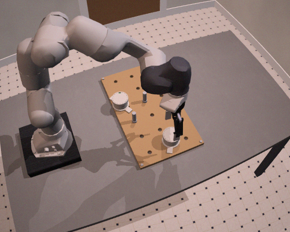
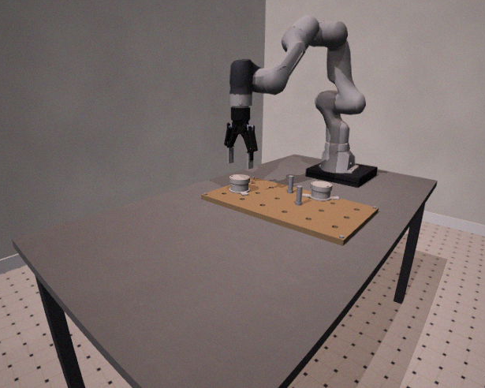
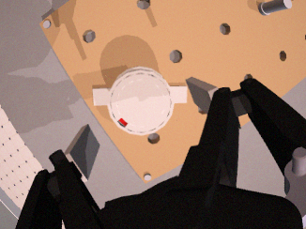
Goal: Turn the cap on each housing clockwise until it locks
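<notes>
Exterior view: the wide-spread pincer (image 1: 172,124) (image 2: 240,163) (image 3: 140,114) hangs above the board's (image 1: 127,128) (image 2: 285,221) (image 3: 188,138) near-corner housing (image 1: 170,136) (image 2: 239,183) (image 3: 141,100).

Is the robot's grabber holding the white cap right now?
Gripper: open, holding nothing, up above the white cap with the red mark.

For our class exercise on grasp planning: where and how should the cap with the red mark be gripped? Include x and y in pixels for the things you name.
Probably grip the red-marked cap (image 1: 170,133) (image 2: 239,177) (image 3: 141,100) by opposite sides of its round rim, coming straight down from above. It sits upright, top exposed, while two flat tabs (image 3: 100,97) jut out low at its base.
</notes>
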{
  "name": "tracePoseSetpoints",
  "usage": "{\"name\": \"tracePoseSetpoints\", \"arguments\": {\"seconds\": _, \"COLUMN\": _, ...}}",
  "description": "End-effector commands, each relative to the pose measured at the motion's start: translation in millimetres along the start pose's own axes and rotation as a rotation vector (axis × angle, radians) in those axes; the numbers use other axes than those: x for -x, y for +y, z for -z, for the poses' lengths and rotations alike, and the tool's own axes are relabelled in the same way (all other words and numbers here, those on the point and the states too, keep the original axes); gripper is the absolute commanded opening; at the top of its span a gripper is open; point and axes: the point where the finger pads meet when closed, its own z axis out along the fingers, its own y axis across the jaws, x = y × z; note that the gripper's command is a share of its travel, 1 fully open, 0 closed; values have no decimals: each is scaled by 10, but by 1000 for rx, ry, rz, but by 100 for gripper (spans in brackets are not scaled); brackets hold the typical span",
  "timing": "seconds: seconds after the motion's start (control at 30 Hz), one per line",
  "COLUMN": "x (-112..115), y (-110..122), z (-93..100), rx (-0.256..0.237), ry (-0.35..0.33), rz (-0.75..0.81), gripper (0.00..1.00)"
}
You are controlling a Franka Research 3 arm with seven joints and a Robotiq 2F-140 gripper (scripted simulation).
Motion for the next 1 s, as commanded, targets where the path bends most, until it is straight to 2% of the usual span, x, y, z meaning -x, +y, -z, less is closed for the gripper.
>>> {"name": "tracePoseSetpoints", "arguments": {"seconds": 0.0, "x": 17, "y": 8, "z": -36, "rx": 1, "ry": -5, "rz": -6, "gripper": 78}}
{"name": "tracePoseSetpoints", "arguments": {"seconds": 0.97, "x": 20, "y": 8, "z": -399, "rx": 1, "ry": -5, "rz": -6, "gripper": 78}}
